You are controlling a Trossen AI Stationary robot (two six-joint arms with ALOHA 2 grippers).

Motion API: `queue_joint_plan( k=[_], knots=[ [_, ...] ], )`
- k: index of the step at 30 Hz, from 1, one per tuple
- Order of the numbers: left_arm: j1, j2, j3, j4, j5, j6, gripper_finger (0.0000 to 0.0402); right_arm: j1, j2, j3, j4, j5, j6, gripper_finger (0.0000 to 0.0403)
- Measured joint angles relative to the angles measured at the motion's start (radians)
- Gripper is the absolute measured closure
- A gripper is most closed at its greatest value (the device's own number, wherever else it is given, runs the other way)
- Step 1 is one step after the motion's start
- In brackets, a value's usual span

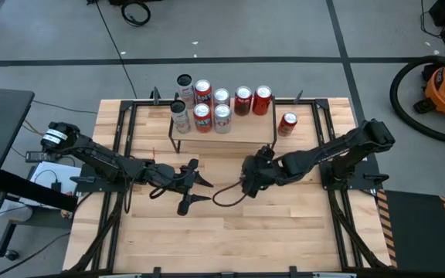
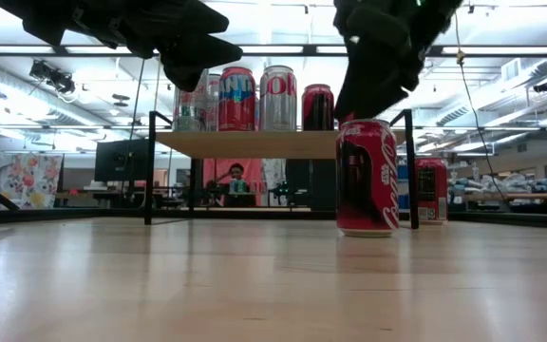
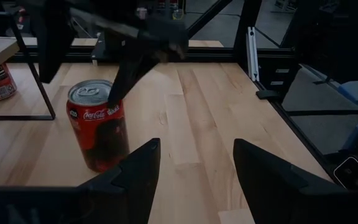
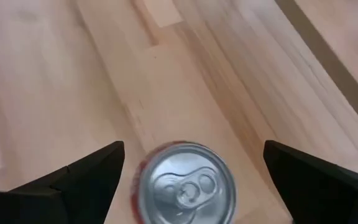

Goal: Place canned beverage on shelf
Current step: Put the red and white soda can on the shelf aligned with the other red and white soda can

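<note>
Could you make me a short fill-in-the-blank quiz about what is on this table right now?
1. The red can under the right gripper stands ____ on the table.
2. That gripper's fingers are ____, not touching the can.
3. The shelf carries cans in ____ rows.
4. The left gripper holds ____.

Missing words: upright; open; two; nothing

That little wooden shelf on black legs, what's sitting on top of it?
On the shelf stand eight upright cans: red ones, silver-white ones and a clear-looking one at the left end. One of them stands behind the clear-looking one. The arms cover none from above; labels are too small to read.
</note>
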Motion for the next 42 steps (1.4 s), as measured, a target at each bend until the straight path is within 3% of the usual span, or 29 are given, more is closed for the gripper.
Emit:
queue_joint_plan(
  k=[7, 12, 20, 26, 32, 42],
  knots=[
    [0.000, 0.000, 0.000, 0.000, 0.000, -0.003, 0.0189, 0.013, 0.000, -0.114, 0.126, 0.043, 0.091, 0.0007],
    [0.000, 0.000, 0.000, 0.000, 0.000, -0.003, 0.0189, -0.005, 0.000, -0.162, 0.162, -0.046, 0.085, 0.0019],
    [0.000, 0.000, 0.000, 0.000, 0.000, -0.003, 0.0189, -0.063, -0.003, -0.157, 0.182, -0.254, -0.279, 0.0088],
    [0.000, 0.000, 0.000, 0.000, 0.000, -0.002, 0.0189, -0.080, -0.007, -0.155, 0.186, -0.425, -0.587, 0.0079],
    [0.000, 0.000, 0.000, 0.000, 0.000, -0.002, 0.0189, -0.101, 0.004, -0.154, 0.129, -0.352, -0.600, 0.0015],
    [0.000, 0.000, 0.000, 0.001, 0.000, -0.002, 0.0189, -0.070, 0.000, 0.013, -0.003, -0.288, -0.468, 0.0019]
  ],
)
